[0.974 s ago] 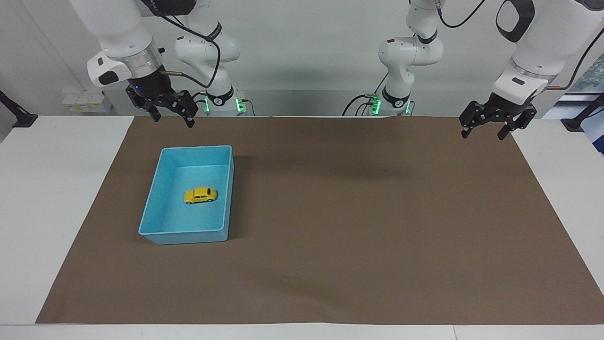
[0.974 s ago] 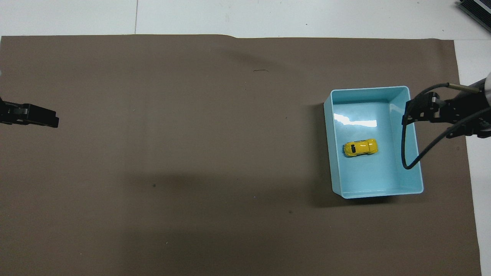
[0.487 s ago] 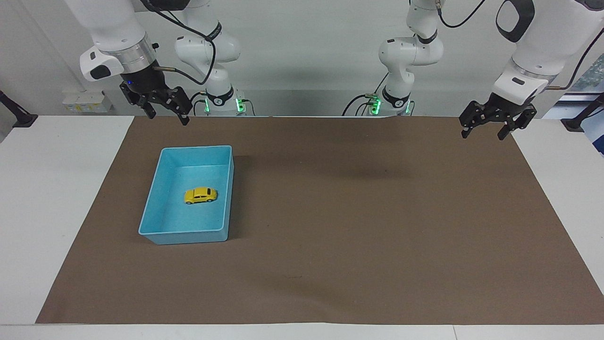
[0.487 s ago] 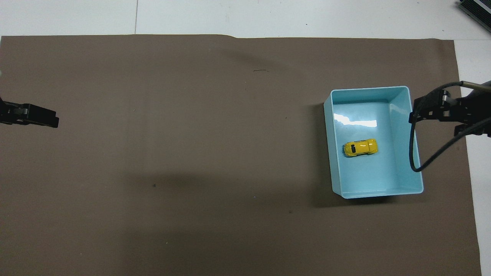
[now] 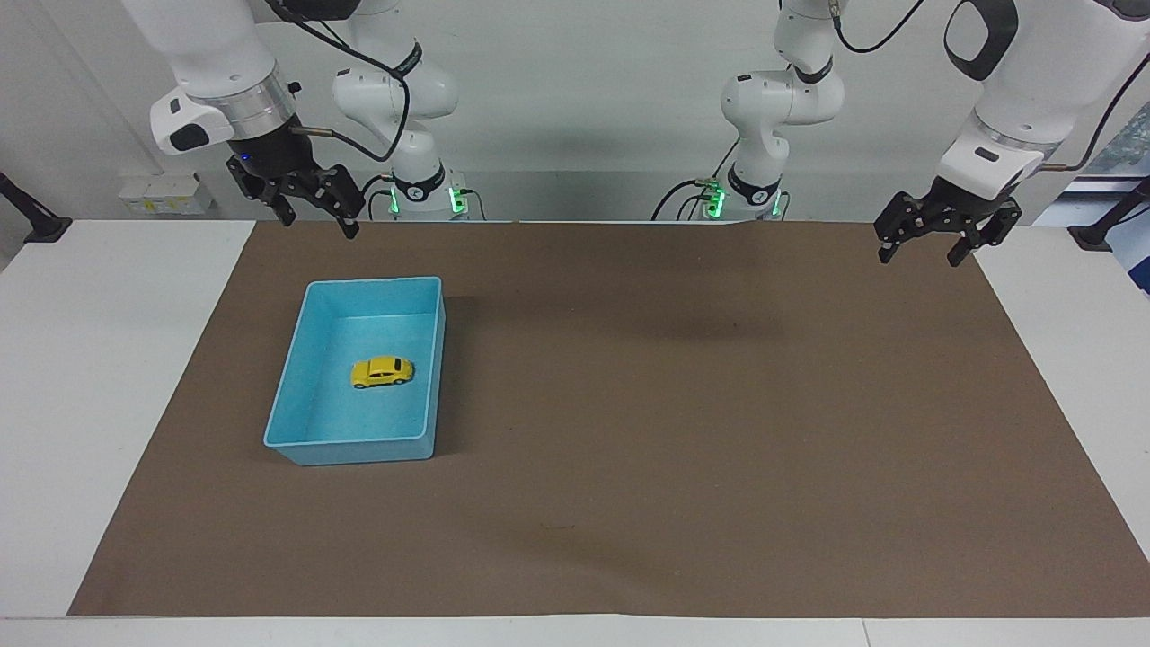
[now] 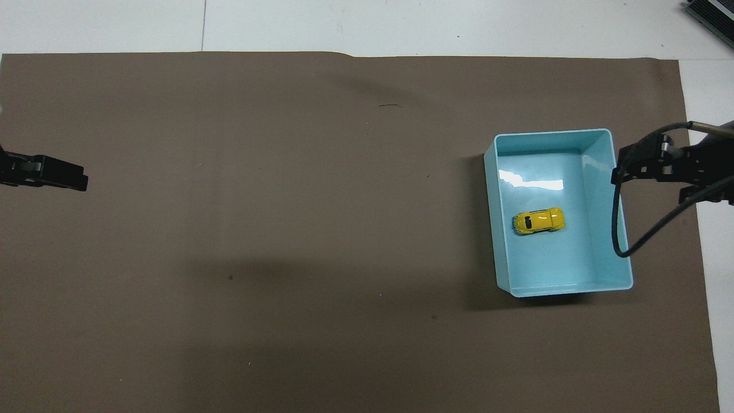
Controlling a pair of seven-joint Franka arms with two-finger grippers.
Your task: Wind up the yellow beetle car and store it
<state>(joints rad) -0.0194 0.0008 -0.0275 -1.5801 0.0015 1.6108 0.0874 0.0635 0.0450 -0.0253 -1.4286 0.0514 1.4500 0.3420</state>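
Observation:
The yellow beetle car point(image 5: 382, 371) stands on its wheels on the floor of the light-blue bin point(image 5: 373, 281), near its middle. It also shows in the overhead view point(image 6: 538, 221). My right gripper point(image 5: 320, 223) hangs high in the air, open and empty, over the mat by the bin's edge at the right arm's end. It is well clear of the car. My left gripper point(image 5: 920, 256) is open and empty, and waits raised over the mat's edge at the left arm's end of the table.
A brown mat point(image 5: 683, 404) covers most of the white table point(image 5: 99, 377). The bin is the only thing standing on it, toward the right arm's end.
My right gripper has shifted slightly toward the right arm's end, then stopped. The car, the bin and the left arm have not moved.

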